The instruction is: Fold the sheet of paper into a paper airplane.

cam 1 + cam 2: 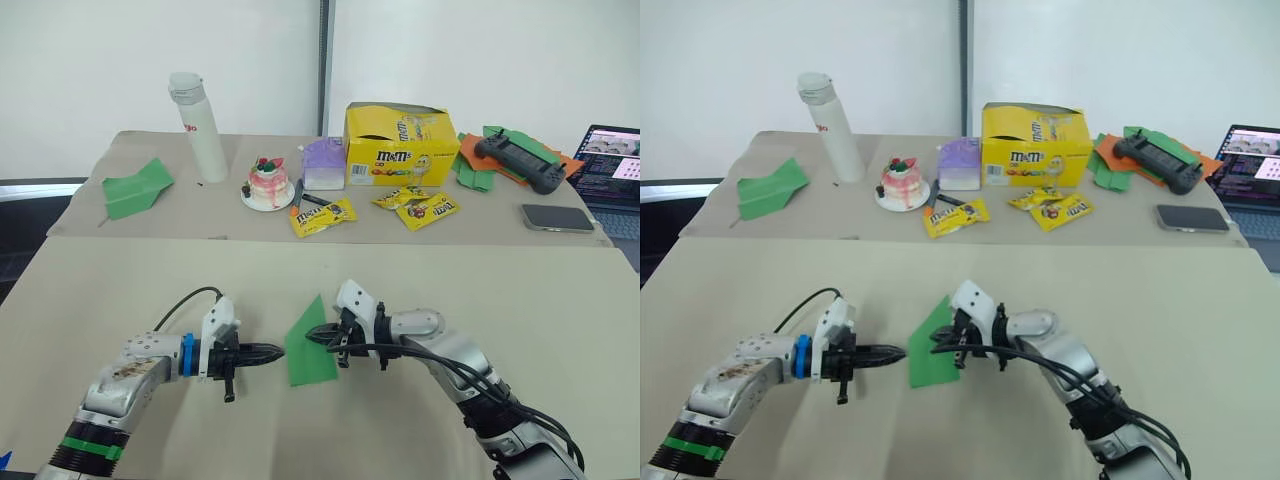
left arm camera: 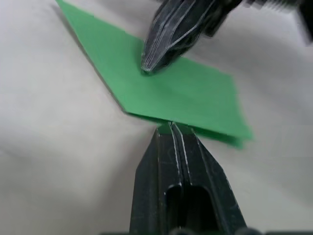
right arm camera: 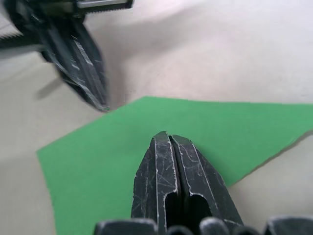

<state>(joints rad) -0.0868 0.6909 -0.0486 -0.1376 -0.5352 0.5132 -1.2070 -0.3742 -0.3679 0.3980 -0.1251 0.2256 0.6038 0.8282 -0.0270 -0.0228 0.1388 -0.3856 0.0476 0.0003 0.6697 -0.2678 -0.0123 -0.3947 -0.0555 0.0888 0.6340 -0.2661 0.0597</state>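
— Left gripper (image 1: 281,351)?
— Black fingers pressed together, tip at the folded edge of the sheet of paper (image 1: 306,350).
— That's the thin, smooth green piece on the tan table (image 1: 520,310)?
— Yes; the right gripper (image 1: 312,335), fingers together, presses it.

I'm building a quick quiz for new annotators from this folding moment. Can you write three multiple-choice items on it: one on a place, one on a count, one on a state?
1. Where does the green sheet of paper lie?
A. between the two end effectors
B. on the laptop
C. under the bottle

2. How many yellow candy packets lie in front of the yellow M&M's box?
A. one
B. three
C. six

3. How are the right end effector's fingers?
A. wide open
B. closed together
C. holding a pen

Answers: 1 A, the left end effector and the right one flank it. 2 B, three packets show. 3 B, the fingers meet over the paper.
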